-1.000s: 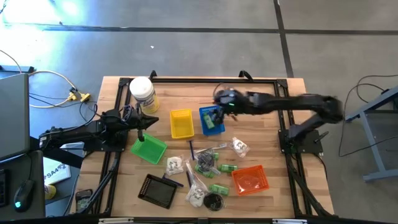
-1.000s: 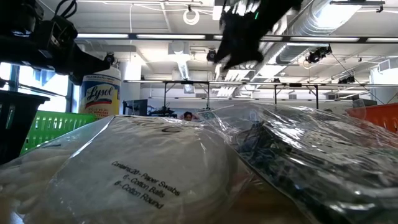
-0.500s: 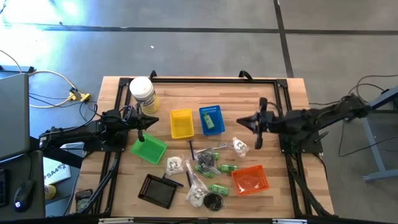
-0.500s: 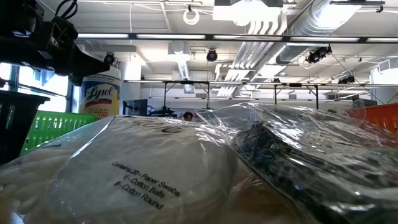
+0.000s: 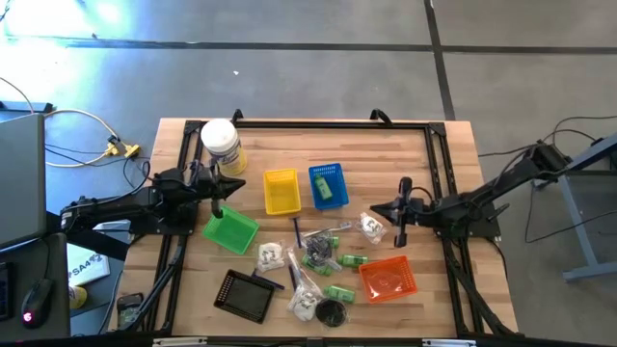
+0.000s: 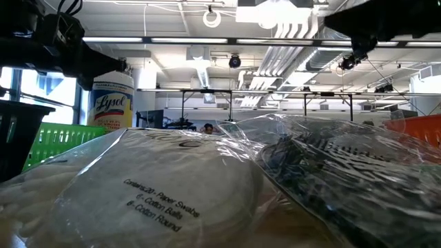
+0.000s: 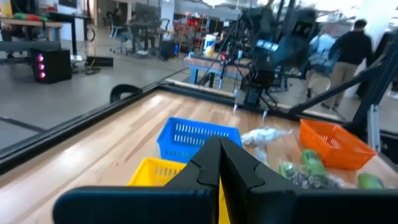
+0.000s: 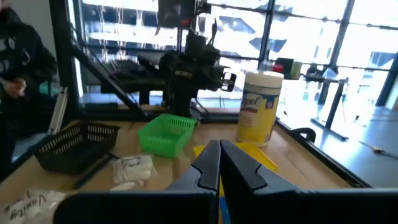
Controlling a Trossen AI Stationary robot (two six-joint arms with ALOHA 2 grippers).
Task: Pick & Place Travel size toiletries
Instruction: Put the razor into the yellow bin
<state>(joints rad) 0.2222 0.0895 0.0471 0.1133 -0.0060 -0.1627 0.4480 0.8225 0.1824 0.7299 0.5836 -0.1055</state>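
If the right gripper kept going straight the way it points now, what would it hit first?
Probably nothing on the table. The clear packet with white contents lies just ahead of the right gripper, but the shut tips would pass above it. Beyond that come the blue basket and yellow basket.

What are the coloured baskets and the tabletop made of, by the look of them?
The baskets, such as the blue one and the orange one, look like moulded plastic: bright, uniform colour and slotted walls. The tabletop looks like pale wood, plank seams showing, finish matte.
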